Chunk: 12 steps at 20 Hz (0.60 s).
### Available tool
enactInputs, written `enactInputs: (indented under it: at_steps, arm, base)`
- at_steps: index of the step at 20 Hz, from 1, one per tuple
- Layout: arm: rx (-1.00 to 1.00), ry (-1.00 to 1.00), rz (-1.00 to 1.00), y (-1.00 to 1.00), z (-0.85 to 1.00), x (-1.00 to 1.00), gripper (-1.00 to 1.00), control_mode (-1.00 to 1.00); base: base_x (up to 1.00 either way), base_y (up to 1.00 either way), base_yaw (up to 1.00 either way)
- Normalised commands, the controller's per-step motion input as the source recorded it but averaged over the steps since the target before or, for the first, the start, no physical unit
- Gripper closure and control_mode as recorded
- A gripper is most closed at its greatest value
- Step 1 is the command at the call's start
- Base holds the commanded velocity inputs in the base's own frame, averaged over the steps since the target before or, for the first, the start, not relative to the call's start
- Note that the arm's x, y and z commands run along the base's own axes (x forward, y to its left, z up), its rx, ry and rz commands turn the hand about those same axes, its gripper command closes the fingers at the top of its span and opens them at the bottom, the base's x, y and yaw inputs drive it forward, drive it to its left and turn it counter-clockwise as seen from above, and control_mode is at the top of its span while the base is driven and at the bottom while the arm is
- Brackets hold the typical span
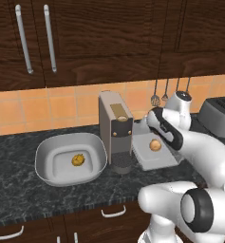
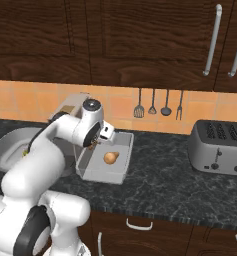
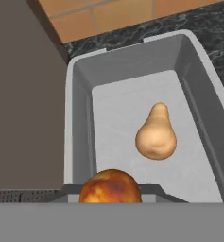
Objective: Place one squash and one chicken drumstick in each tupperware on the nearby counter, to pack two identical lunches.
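Observation:
My gripper hangs above the near left part of the grey rectangular tupperware, shut on a glossy orange-brown chicken drumstick. Inside that tray lies the tan, pear-shaped squash, also visible from the left base and the right base. The round white tupperware sits further left on the dark marbled counter and holds the knobbly yellow-green squash.
A boxy grey coffee machine stands between the two containers, close to the tray's left wall. A grey toaster sits at the right. Utensils hang on the orange tiled wall. Dark cabinets hang above.

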Motion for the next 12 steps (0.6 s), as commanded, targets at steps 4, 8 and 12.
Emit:
enactInputs:
  at_steps: [4,8,12]
  arm:
    - [0.00,0.00,0.00,0.01,-0.56,0.38,1.00,-1.00]
    - [0.00,0.00,0.00,0.01,-0.65,0.26,1.00,-1.00]
    - [0.00,0.00,-0.02,0.13,-0.61,0.19,1.00,-1.00]
  base:
    - [0.00,0.00,0.00]
    - [0.00,0.00,0.00]
    - [0.00,0.00,0.00]
